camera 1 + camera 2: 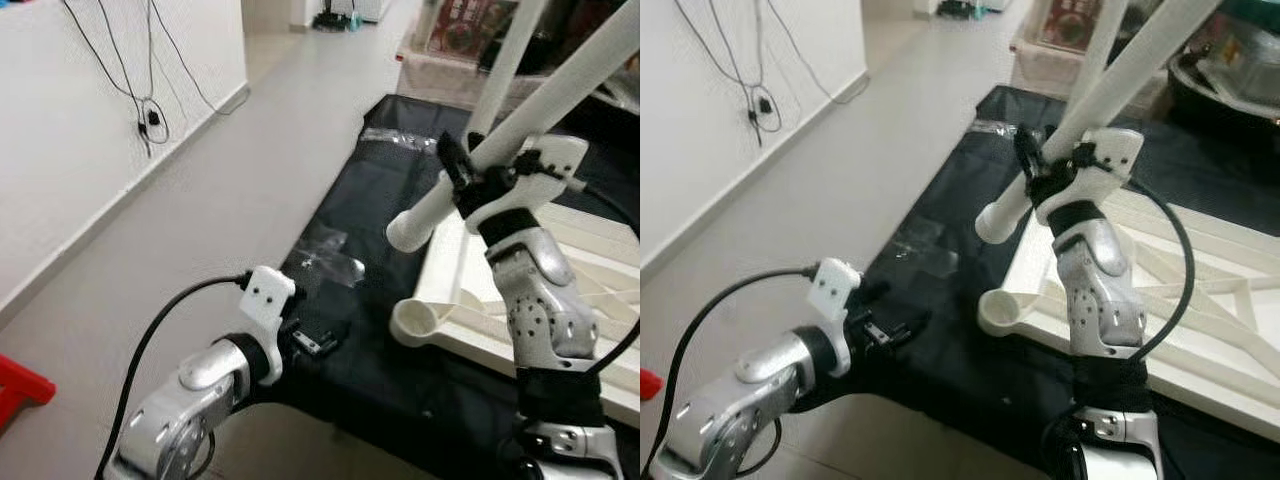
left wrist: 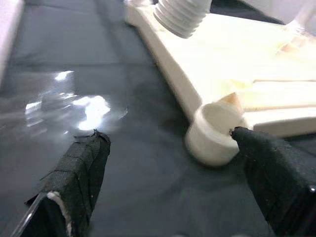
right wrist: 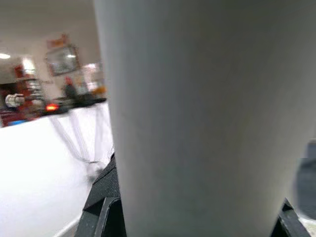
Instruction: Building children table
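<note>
Right gripper (image 1: pixel 478 172) clamped round a white table leg (image 1: pixel 560 85), smooth plastic tube, tilted, threaded end (image 2: pixel 180 16) hanging above the corner socket (image 1: pixel 418 322). Socket: round open cup on the cream ribbed tabletop (image 1: pixel 600 290), lying upside down on black matte cloth (image 1: pixel 390 200). Left gripper (image 2: pixel 168 163) low, fingers wide; socket just beyond one pad (image 2: pixel 276 173). Bare grey floor (image 1: pixel 220 190) at 9 o'clock of cloth edge; crinkled clear plastic (image 1: pixel 330 255) at 11 o'clock of left gripper.

Smooth matt white plastic: table leg (image 1: pixel 560 88), w/ ribbed thread at its end. Cream plastic tabletop (image 2: pixel 232 54), dull finish. Black mat (image 1: pixel 390 190): cloth-like, slight sheen.
</note>
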### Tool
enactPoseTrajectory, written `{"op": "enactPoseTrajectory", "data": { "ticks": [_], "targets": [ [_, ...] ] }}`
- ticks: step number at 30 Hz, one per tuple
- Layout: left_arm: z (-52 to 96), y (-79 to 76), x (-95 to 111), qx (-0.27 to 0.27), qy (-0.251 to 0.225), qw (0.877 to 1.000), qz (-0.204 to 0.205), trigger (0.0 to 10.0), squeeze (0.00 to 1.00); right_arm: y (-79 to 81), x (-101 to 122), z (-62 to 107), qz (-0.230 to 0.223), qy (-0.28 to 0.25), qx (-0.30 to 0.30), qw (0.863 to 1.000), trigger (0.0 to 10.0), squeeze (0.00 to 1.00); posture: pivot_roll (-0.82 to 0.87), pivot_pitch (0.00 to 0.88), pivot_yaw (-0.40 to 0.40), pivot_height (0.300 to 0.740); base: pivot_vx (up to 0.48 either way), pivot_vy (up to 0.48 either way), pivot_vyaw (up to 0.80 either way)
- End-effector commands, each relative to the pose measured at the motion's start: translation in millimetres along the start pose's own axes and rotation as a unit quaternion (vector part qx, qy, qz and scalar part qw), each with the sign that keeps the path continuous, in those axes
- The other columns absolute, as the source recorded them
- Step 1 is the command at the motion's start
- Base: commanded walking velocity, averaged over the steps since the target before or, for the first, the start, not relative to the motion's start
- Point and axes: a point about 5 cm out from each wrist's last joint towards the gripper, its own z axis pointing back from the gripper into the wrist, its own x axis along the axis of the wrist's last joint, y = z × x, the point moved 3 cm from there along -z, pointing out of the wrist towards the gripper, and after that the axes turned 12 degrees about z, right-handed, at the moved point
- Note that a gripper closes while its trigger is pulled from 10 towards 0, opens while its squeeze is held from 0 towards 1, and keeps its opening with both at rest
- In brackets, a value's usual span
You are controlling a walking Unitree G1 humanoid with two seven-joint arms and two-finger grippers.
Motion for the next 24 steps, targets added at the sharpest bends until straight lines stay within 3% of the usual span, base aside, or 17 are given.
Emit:
{"op": "enactPoseTrajectory", "data": {
  "ticks": [1,4,12,19,20,23,24],
  "targets": [
    [2.4,7.6,-3.4,0.015,0.005,1.0,-0.006,10.0,0.0,7.4,6.6,-1.2,-0.001,-0.016,0.012,1.0,10.0,0.0,0.15,0.085,-0.061,0.74,0.0,0.0,0.0],
    [2.1,9.0,-3.5,0.018,0.005,1.0,-0.005,10.0,0.0,7.3,7.7,-1.3,-0.002,-0.018,0.016,1.0,10.0,0.0,0.15,0.084,-0.061,0.74,0.0,0.0,0.0],
    [3.3,8.5,-4.5,0.015,0.005,1.0,-0.004,10.0,0.0,16.5,6.3,2.2,-0.039,-0.001,0.111,0.993,10.0,0.0,0.15,0.085,-0.059,0.74,0.0,0.0,0.0],
    [12.0,-5.5,-14.7,-0.011,0.021,1.0,0.014,10.0,0.0,16.0,-12.4,10.7,-0.062,0.058,0.213,0.973,10.0,0.0,0.16,0.105,-0.067,0.74,0.0,0.0,0.0],
    [15.8,-10.1,-17.9,-0.016,0.026,0.999,0.018,10.0,0.0,20.6,-16.1,15.4,-0.076,0.074,0.256,0.961,10.0,0.0,0.16,0.112,-0.067,0.74,0.0,0.0,0.0],
    [16.5,-10.9,-18.6,-0.017,0.027,0.999,0.018,10.0,0.0,21.4,-17.4,16.6,-0.081,0.079,0.265,0.958,10.0,0.0,0.16,0.112,-0.067,0.74,0.0,0.0,0.0],
    [20.9,-16.8,-21.4,-0.026,0.034,0.999,0.025,10.0,0.0,20.2,-24.6,22.7,-0.084,0.099,0.292,0.948,10.0,0.0,0.17,0.135,-0.07,0.74,0.0,0.0,0.0]
  ]
}}
